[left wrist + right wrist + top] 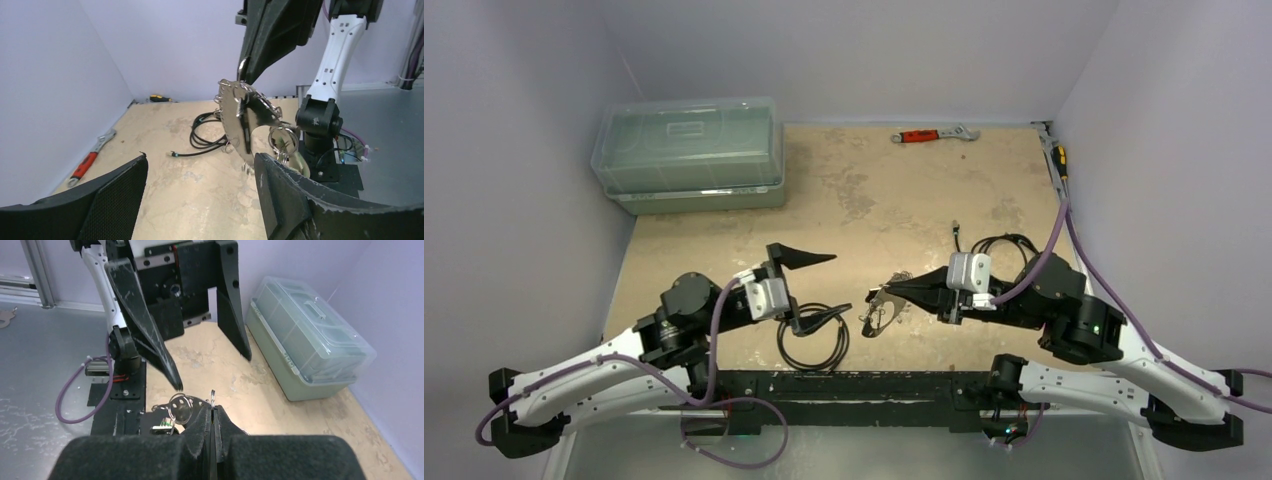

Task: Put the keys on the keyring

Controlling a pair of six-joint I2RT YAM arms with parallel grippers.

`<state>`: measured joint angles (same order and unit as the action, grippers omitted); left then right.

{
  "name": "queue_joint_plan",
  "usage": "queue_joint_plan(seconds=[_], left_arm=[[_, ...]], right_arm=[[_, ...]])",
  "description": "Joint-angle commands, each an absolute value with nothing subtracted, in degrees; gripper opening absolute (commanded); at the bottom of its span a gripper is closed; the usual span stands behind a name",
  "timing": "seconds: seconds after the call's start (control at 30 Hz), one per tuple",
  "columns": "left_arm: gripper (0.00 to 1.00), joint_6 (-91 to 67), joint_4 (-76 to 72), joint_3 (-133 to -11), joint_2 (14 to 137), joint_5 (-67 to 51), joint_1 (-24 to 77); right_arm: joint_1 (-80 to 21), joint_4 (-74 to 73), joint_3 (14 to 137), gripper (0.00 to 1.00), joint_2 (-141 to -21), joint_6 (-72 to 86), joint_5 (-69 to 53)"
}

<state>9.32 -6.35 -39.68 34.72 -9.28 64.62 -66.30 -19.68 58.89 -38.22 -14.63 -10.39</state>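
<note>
Left claw: your left claw (836,285) is released, its two fingers (107,200) spread wide with nothing between them, pointing across at the right claw.
Right claw: your right claw (889,292) is clenched, fingers pressed flat together on the thin wire of the keyring (213,399).
Keyring: you have it lifted off the tabletop (874,190), in the gap between the two claws. From the left wrist it hangs below the right claw's tips, tilted, just ahead of the open fingers.
Keys: the keys (179,407) hang in a bunch by the ring's lower edge, just left of your right fingers, with a small green piece (162,429) among them. You cannot tell from these views whether they are threaded onto the big loop.
Black cable coil: it lies on the tabletop (814,342) under the left claw's nearer finger; contact cannot be judged.
Second cable: a black tangle (1004,245) sits beside the right arm.
Far edge: the red-handled wrench (934,134) lies there, well apart from both claws.
Back left corner: a clear lidded box (692,155) stands there.
</note>
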Motion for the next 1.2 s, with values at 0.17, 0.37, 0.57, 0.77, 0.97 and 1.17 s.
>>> queue_joint_plan(seconds=[0.17,0.37,0.57,0.77,0.97,1.17], left_arm=[[0.69,6.80,-16.31,-38.86,42.13,-18.64,64.69],[0.69,5.33,-20.87,-36.27,42.05,-18.75,64.69],[0.61,3.91,-24.58,-35.15,43.59,-19.70,64.71],[0.57,2.15,-27.14,-34.66,45.26,-19.81,64.69],[0.43,1.75,-30.61,-33.29,45.57,-20.77,64.69],[0.25,2.44,-32.17,-32.95,46.12,-21.46,64.69]], right_arm=[[-66.18,-15.54,58.71,0.00,-37.16,-15.38,-12.57],[-66.16,-15.23,58.74,0.00,-37.01,-15.25,-13.58],[-66.17,-15.07,58.71,0.00,-37.00,-15.12,-13.97],[-66.18,-14.97,58.75,0.00,-37.00,-15.03,-14.39],[-66.18,-15.15,58.71,0.00,-37.35,-14.86,-14.90],[-66.18,-15.37,59.00,0.00,-37.72,-14.77,-15.54]])
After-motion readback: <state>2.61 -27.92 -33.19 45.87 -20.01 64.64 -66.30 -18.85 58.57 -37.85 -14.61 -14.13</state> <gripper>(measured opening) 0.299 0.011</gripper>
